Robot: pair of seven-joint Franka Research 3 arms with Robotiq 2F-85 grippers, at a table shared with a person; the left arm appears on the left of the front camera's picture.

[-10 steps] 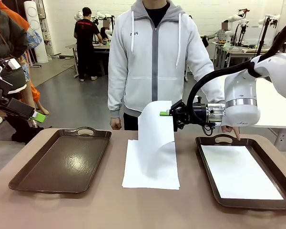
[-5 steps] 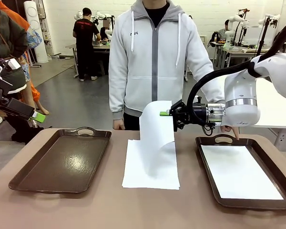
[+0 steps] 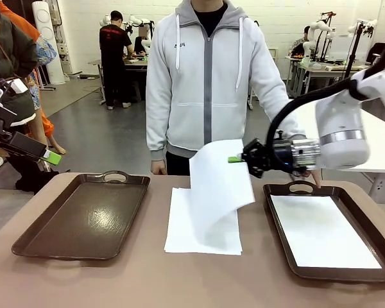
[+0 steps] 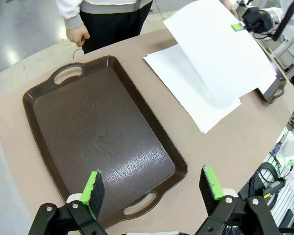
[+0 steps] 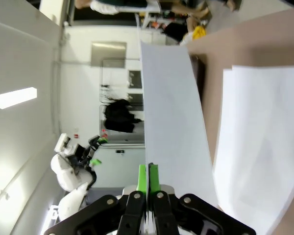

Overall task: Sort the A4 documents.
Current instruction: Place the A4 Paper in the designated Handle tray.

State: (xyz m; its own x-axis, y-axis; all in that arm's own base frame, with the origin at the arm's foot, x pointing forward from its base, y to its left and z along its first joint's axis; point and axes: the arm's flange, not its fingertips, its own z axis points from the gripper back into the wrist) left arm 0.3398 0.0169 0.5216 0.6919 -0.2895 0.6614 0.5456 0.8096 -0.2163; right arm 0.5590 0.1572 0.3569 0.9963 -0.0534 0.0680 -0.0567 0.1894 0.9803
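Right gripper (image 3: 239,160): jaws pinched tight on the upper edge of a sheet (image 3: 221,183), held up over mid-table. The sheet hangs in a curve, its lower end draped down over the stack (image 3: 186,234); whether it touches, I can't tell. The stack lies flat on the table (image 3: 147,282), between the two trays. Right tray (image 3: 274,215): one white page (image 3: 321,231) flat on its floor. Left tray (image 3: 83,215): well left of the stack. Left gripper (image 4: 152,185): jaws wide apart, hovering above the near end of the left tray. Person (image 3: 205,77) stands at the far side, one hand (image 3: 156,168) just behind the left tray's far corner.
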